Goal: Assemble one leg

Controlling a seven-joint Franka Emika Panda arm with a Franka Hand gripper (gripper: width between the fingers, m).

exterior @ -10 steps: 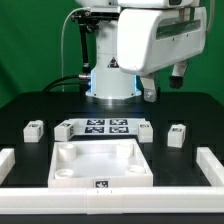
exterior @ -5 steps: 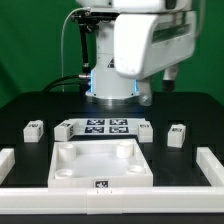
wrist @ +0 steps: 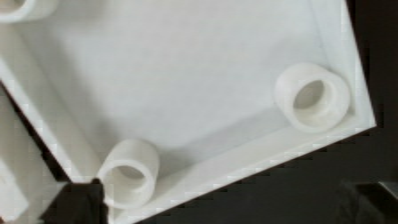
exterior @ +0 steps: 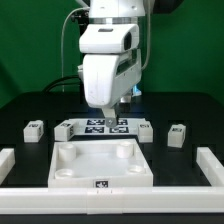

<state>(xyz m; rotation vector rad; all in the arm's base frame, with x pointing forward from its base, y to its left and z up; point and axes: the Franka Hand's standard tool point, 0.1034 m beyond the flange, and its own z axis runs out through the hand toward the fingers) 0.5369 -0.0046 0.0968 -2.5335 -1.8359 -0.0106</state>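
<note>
Gripper (exterior: pixel 107 116) jaws lay hidden under the arm's (exterior: pixel 108 60) white casing, open or clenched impossible to tell. The arm had swung from the exterior view's right to centre, above the marker board (exterior: pixel 105 127). One stubby tagged leg (exterior: pixel 33 129) sat on the black table (exterior: pixel 30 100) at the exterior view's left, apart from the glossy white panel (exterior: pixel 75 178) with raised round sockets (wrist: pixel 313 96).
</note>
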